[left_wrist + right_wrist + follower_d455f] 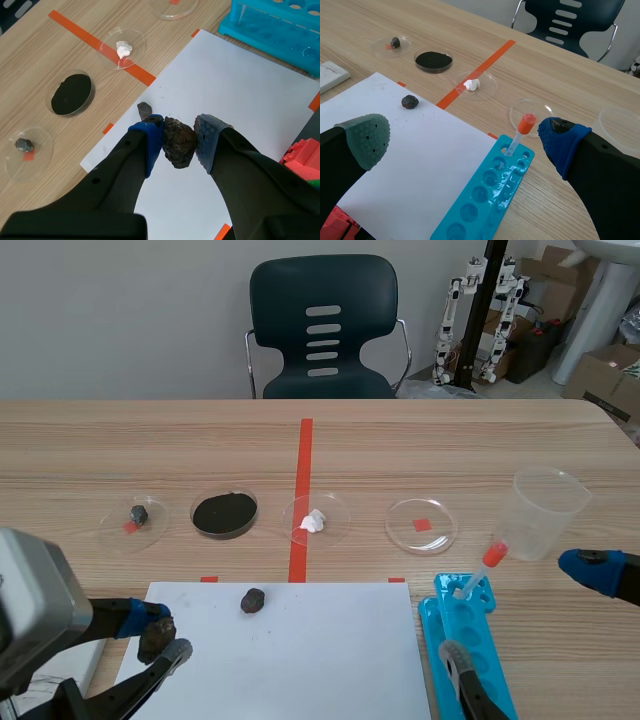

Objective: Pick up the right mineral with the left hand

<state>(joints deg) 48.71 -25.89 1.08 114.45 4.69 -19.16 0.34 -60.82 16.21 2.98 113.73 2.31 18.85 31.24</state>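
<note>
1 dark mineral (179, 142) sits clamped in the left gripper (178, 136) over the white paper (240, 100), so the grasp seems done; a second mineral (252, 600) lies at its 2 o'clock.

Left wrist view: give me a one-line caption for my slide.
Left end effector shut on a dark rough mineral, with a smaller mineral lying on the white sheet just ahead.

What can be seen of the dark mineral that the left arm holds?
The mineral is a rough, lumpy stone, dark brown to black with rusty flecks, matte. It is pinched between the left jaws, one dotted pad on each side, over the white paper sheet. Only the pads touch it visibly; its underside is hidden.
</note>
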